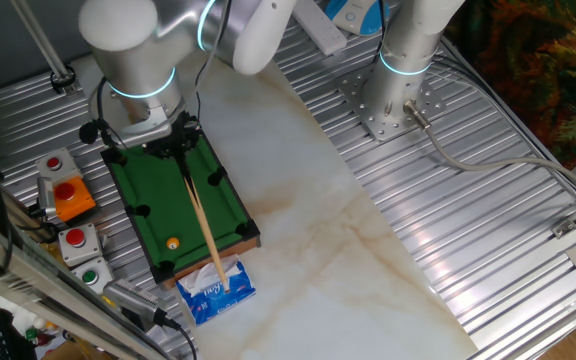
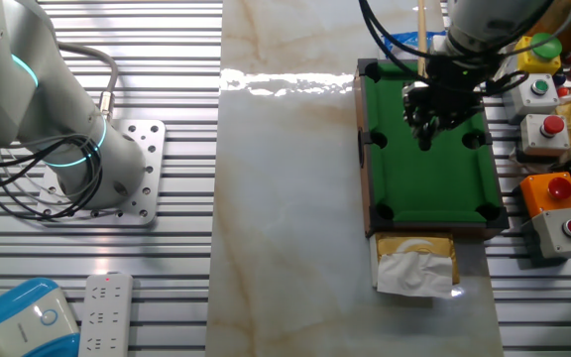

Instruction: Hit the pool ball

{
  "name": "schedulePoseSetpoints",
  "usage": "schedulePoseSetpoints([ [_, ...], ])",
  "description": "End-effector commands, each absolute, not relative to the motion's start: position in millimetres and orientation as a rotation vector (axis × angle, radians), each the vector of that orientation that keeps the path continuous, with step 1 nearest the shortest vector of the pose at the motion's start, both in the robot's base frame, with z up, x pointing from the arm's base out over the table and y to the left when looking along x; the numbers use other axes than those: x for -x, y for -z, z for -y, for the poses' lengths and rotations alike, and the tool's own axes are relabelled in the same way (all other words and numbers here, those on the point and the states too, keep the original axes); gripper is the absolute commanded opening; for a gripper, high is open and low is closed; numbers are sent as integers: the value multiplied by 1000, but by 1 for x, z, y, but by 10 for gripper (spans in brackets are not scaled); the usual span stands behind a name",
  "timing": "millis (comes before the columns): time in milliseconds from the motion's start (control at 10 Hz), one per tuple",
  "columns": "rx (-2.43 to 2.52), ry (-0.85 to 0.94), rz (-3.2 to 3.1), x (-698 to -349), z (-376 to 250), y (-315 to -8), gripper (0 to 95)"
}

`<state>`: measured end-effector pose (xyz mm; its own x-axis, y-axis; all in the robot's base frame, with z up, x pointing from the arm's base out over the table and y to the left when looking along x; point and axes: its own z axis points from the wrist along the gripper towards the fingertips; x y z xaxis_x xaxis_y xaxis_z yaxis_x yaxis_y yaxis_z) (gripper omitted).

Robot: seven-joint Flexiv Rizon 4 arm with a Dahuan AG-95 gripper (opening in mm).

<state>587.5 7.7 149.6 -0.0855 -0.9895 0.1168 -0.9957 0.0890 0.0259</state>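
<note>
One fixed view shows my gripper (image 1: 180, 143) positioned over the far end of the green mini pool table (image 1: 158, 205), which serves as the reference landmark below. My fingers are closed together on a thin wooden cue stick (image 1: 202, 225). The cue stick runs from my gripper diagonally across the felt and extends past the table's near end, over a blue tissue pack (image 1: 216, 288) that sits touching that near end.

The pool ball (image 1: 173, 243), small, glossy and orange-yellow, rests on the felt near the table's near end, beside the cue stick but not touching it. It is well apart from my gripper.

Beside the table's long side, on the ribbed metal surface, stand an orange box with a red button (image 1: 69, 195) and grey boxes with a red button (image 1: 75, 237) and a green button (image 1: 91, 274).

From the other fixed view, my gripper (image 2: 426, 124) hangs above the felt of the table (image 2: 429, 174), roughly at mid-length. The cue stick (image 2: 421, 35) rises from it toward the frame's top edge. The pool ball cannot be made out in this view. A second tissue pack, yellow (image 2: 414, 263), touches the table's other end. The arm's base (image 2: 117, 183) is bolted down well apart from the table, across a marble-patterned strip (image 2: 285, 198).
</note>
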Motion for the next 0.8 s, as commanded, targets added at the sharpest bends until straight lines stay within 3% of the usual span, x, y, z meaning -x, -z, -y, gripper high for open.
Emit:
schedulePoseSetpoints([
  [100, -2049, -63, 2262, -588, -8, -150, 0],
  [800, -2133, -6, 2253, -588, -8, -150, 0],
])
